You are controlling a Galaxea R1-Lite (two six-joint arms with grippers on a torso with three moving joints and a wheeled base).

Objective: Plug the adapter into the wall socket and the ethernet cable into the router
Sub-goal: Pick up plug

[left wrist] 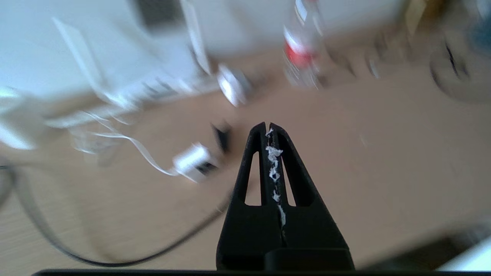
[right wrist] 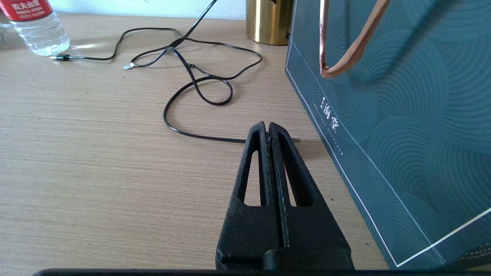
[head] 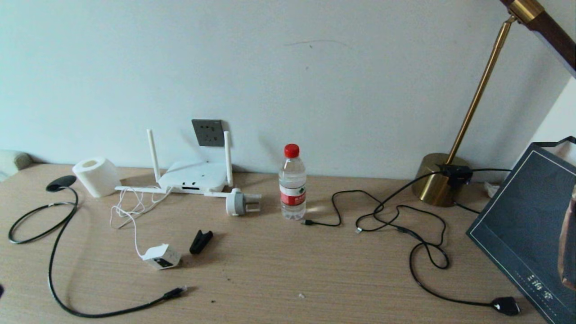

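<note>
Adapter: we find the adapter (head: 162, 257) loose on the table (head: 288, 270), its white cord trailing back to the router (head: 192, 177), well short of the wall socket (head: 208, 132) above.
Ethernet cable: the ethernet cable (head: 58, 252) loops at our left, its plug near the front edge, unplugged.
Left gripper: the left gripper (left wrist: 268, 129) hangs over the table with fingers pressed together, holding nothing.
Step in hand: we judge it best to spread the fingers first, then take the adapter by its sides, minding the cord.
Right gripper: the right gripper (right wrist: 267, 127), fingers together and empty, sits beside the teal bag (right wrist: 402, 115).
Views: only the wrist views show our grippers; the head view alone shows socket and adapter sharply.
</note>
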